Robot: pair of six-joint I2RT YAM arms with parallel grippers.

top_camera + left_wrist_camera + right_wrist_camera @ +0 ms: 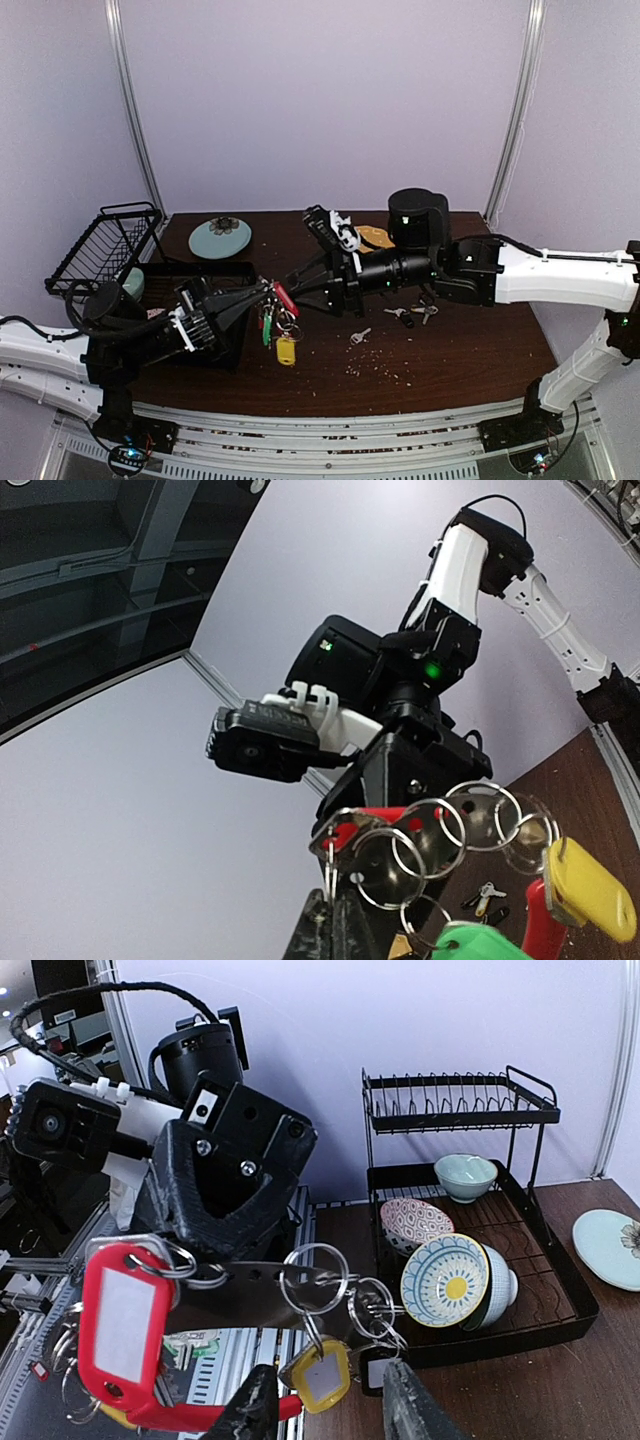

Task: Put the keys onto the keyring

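My left gripper (258, 294) is shut on the keyring (283, 300) and holds it up above the table. In the left wrist view its fingertips (340, 925) pinch a thin ring below the silver loops (425, 840) and the red curved section (385, 814). Green (267, 326) and yellow (286, 350) tags hang from the ring. My right gripper (300, 282) is open, right against the ring. In its own view (335, 1410) the yellow tag (320, 1375) hangs between its fingers. Three loose keys (360, 336) (400, 316) (426, 311) lie on the table under the right arm.
A black dish rack (105, 250) holding bowls (455, 1278) stands at the left. A teal plate (220, 238) lies at the back. A yellow plate (376, 237) sits behind the right arm. Crumbs (380, 362) dot the wood.
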